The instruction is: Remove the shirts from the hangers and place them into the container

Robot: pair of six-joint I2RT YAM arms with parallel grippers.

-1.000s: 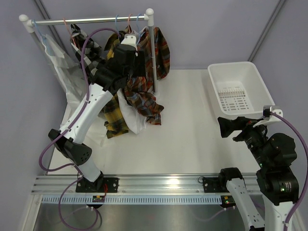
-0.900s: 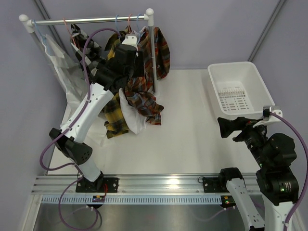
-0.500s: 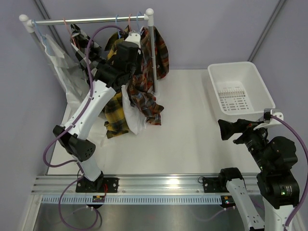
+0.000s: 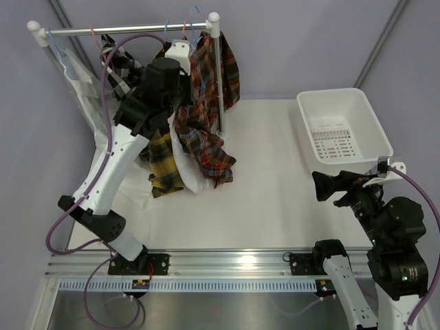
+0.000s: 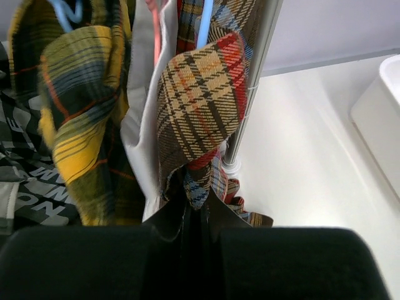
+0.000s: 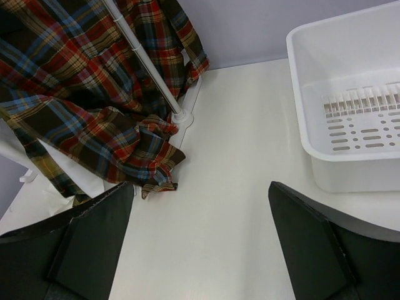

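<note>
My left gripper (image 4: 182, 55) is up by the rail, shut on a fold of the red-orange-blue plaid shirt (image 4: 206, 130). In the left wrist view its jaws (image 5: 200, 197) pinch that plaid cloth (image 5: 200, 94), which hangs on a light blue hanger (image 5: 205, 22). Next to it hang a white shirt (image 5: 147, 125) on a pink-red hanger (image 5: 155, 31), a yellow-black plaid shirt (image 5: 81, 94) and a black-white checked one (image 5: 25, 175). The white container (image 4: 330, 94) stands at the right with nothing in it. My right gripper (image 4: 320, 185) hovers open just in front of it, nothing between its fingers (image 6: 94, 237).
The clothes rack has a metal rail (image 4: 124, 29) and an upright post (image 4: 218, 75) with its foot on the table (image 6: 182, 117). A white shirt hangs at the rail's left end. The plaid shirt's hem (image 6: 150, 169) trails on the table.
My left gripper has shut on the red plaid shirt and risen toward the rail, pulling the cloth up and back. The right arm has barely moved.
</note>
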